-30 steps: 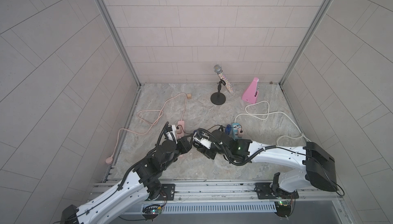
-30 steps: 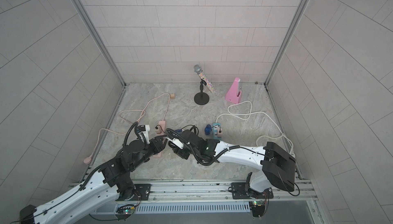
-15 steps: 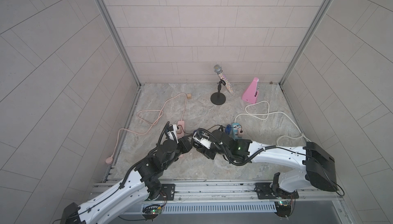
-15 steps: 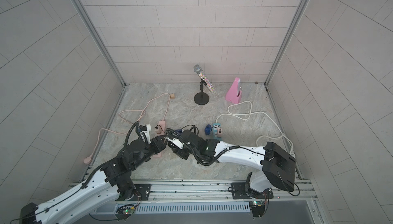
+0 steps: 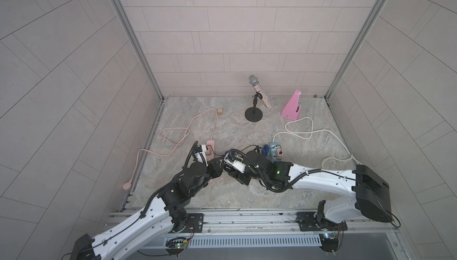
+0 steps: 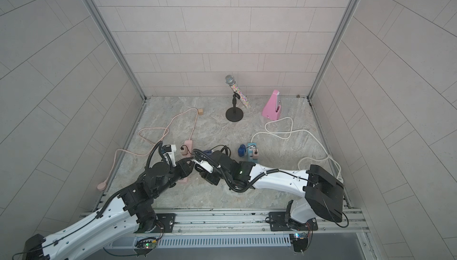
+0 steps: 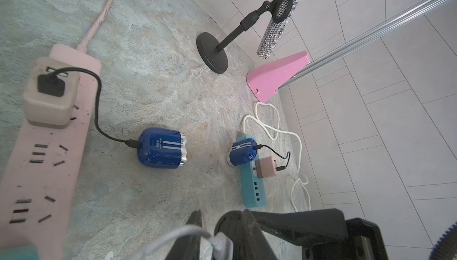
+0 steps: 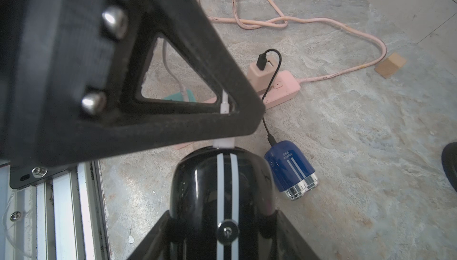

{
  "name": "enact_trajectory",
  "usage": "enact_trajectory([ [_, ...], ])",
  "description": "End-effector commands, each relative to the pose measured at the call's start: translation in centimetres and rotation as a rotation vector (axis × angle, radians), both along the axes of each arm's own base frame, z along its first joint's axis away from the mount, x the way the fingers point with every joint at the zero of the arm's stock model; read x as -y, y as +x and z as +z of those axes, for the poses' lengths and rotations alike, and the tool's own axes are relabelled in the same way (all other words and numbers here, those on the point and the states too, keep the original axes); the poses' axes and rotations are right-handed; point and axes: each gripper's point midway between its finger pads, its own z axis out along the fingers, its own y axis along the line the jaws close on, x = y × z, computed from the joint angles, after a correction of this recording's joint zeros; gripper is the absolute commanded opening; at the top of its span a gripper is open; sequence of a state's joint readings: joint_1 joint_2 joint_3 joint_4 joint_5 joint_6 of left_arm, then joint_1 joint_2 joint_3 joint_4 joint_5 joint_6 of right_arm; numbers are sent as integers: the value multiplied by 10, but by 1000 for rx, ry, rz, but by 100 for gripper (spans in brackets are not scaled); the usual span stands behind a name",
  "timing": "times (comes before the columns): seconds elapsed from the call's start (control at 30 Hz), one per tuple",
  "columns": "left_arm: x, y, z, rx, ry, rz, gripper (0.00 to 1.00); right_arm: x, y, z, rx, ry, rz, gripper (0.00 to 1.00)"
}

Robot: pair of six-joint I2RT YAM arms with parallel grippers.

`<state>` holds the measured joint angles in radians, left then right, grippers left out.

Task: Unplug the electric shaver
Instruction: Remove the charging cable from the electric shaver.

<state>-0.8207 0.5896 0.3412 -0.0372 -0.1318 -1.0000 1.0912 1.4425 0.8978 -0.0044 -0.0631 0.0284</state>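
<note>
At the near middle of the floor, your right claw [image 8: 222,213] is clamped on the black shaver [image 8: 217,184], one finger down each flank and the power button facing the wrist camera. Your left claw [image 7: 221,211] stands narrow around the white plug [image 8: 223,143], which is seated in the shaver's far end. Whether its pads actually press the plug cannot be told. The white cable [image 7: 173,236] leads off from there. The front rail [image 8: 61,209] lies just beside the grip on the near side, so you have little room that way. Just past the plug, a blue shaver [image 8: 290,169] lies on its side, corded to a beige adapter [image 8: 259,73] on the pink power strip [image 8: 284,90], which runs close along your left arm. Behind your right wrist sits the teal power strip [image 5: 273,151], with a second blue shaver [image 5: 265,150] beside it. The stone floor [image 5: 237,132] is bare beyond the two blue shavers, out toward the microphone stand [image 5: 254,115].
</note>
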Motion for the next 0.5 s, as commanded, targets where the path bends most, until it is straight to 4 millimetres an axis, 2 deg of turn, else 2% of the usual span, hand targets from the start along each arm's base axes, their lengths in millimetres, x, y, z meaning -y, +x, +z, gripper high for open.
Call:
enact_trajectory([
  [0.0, 0, 2, 1, 9, -32, 16, 32, -3, -1, 15, 24, 51, 6, 32],
  [0.13, -2, 1, 3, 17, -38, 22, 29, -4, -2, 16, 24, 53, 9, 32],
  [0.33, -4, 1, 6, 24, -43, 27, 19, -4, -3, 17, 24, 61, 10, 31],
  [0.47, -1, 1, 4, 23, -49, 19, 18, -6, -4, 17, 19, 66, 14, 31],
])
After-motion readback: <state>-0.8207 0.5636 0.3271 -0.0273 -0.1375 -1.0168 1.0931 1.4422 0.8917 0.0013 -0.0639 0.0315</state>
